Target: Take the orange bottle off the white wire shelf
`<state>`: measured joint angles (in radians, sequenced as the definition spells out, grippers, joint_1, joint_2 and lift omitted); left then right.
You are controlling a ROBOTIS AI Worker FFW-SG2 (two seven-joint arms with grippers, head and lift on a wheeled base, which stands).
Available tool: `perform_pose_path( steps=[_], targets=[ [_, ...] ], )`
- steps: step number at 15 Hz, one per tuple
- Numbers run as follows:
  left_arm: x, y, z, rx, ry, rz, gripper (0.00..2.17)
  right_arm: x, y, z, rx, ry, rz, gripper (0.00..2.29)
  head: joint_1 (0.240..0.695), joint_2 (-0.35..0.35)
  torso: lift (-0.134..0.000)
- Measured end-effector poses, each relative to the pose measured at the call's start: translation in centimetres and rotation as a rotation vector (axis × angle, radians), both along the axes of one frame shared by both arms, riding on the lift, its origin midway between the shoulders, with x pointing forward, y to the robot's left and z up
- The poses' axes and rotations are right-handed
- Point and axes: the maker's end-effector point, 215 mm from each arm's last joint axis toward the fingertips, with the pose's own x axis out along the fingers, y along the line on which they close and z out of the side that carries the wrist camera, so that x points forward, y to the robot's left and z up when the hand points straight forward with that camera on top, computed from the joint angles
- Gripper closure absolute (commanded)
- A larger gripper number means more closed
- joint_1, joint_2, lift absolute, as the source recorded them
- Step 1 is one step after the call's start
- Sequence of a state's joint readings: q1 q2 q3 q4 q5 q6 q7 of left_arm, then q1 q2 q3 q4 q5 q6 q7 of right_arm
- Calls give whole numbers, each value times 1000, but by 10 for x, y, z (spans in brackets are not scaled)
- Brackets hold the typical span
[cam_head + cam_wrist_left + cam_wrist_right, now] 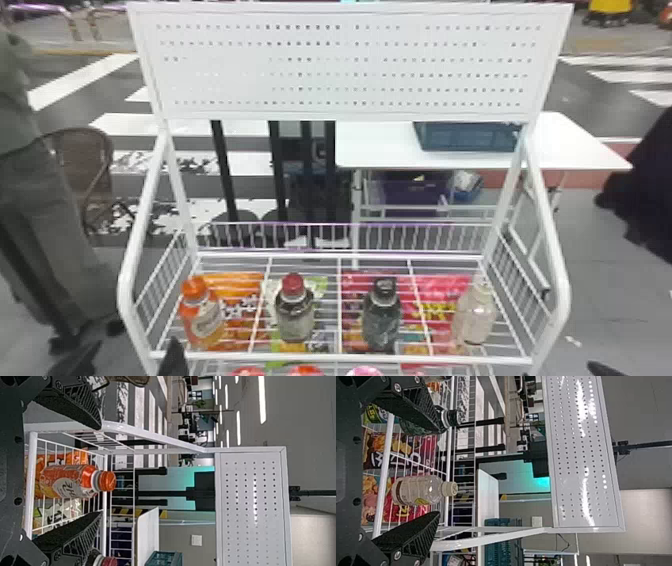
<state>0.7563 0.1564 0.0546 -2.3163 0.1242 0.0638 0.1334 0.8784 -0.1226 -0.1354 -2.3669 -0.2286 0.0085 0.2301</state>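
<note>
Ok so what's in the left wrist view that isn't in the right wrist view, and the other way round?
Left wrist view: the orange bottle, between the fingers of the open left gripper.
Right wrist view: the clear bottle with the pale cap, and the black-capped dark bottle.
Both: the white wire shelf, its perforated panel, the white table and the teal crate.

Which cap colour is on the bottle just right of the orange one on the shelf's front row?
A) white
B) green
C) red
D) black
C: the dark bottle beside the orange bottle has a red cap.
</note>
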Motion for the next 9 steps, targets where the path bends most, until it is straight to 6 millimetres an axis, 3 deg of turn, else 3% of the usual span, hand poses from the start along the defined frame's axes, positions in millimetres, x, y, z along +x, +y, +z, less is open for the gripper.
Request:
perform_pose_path(
  steps=[9],
  targets=[
    [1, -2, 0, -2, -1, -4, 140, 0, 1, 0, 1, 0, 1, 147, 499, 0, 0]
  ],
)
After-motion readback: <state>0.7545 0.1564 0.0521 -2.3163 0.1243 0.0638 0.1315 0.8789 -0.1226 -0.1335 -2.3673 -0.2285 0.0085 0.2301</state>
